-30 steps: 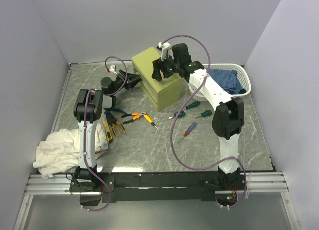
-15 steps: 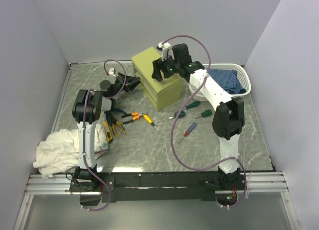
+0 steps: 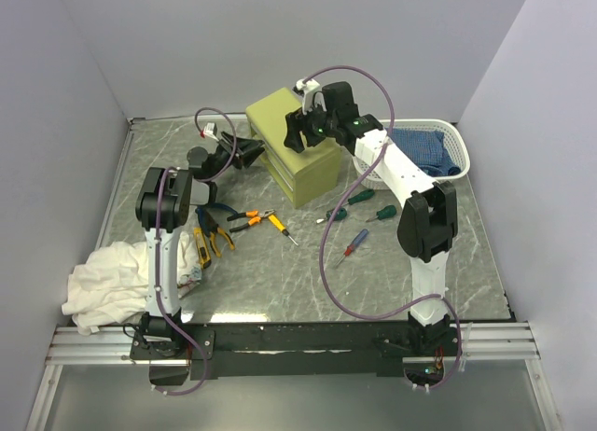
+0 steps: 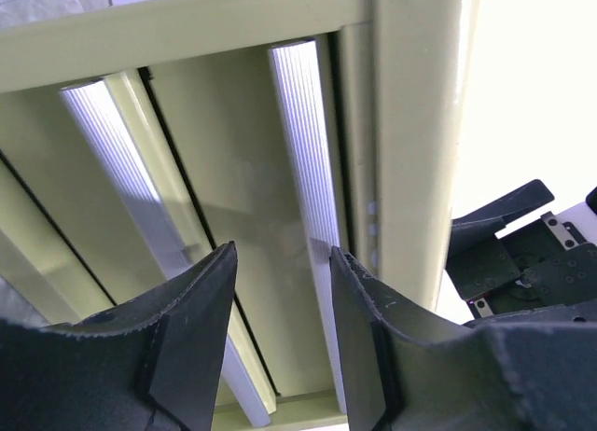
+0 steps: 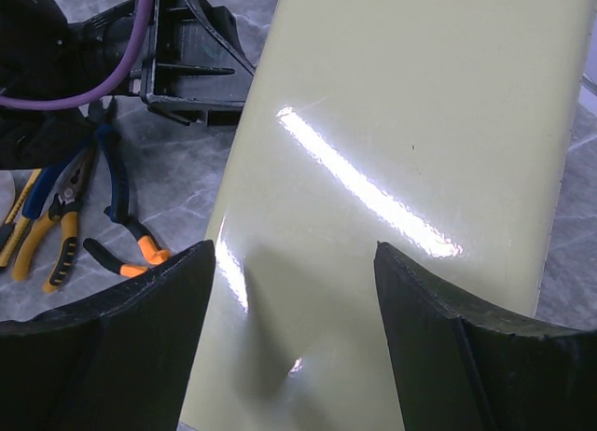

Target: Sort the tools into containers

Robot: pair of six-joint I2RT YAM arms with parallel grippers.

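Grey marbled table (image 3: 280, 282) carries a boxy olive metal cabinet (image 3: 300, 165) at upper centre of the overhead view. Right gripper (image 5: 294, 263) hovers over its top panel, jaws spread wide, grasping nothing. Left gripper (image 4: 283, 263) faces the ribbed silver drawer handles (image 4: 303, 151), jaws parted, released. Orange-handled pliers (image 3: 244, 219) and a red-and-blue-handled screwdriver (image 3: 357, 239) lie loose at centre, outside the drawers.

You're in a robotics lab cell: plain white walls (image 3: 280, 39) box in a marble-look table (image 3: 280, 282), with left arm (image 3: 159, 254) and right arm (image 3: 401, 174) bolted to an aluminium rail (image 3: 93, 342).
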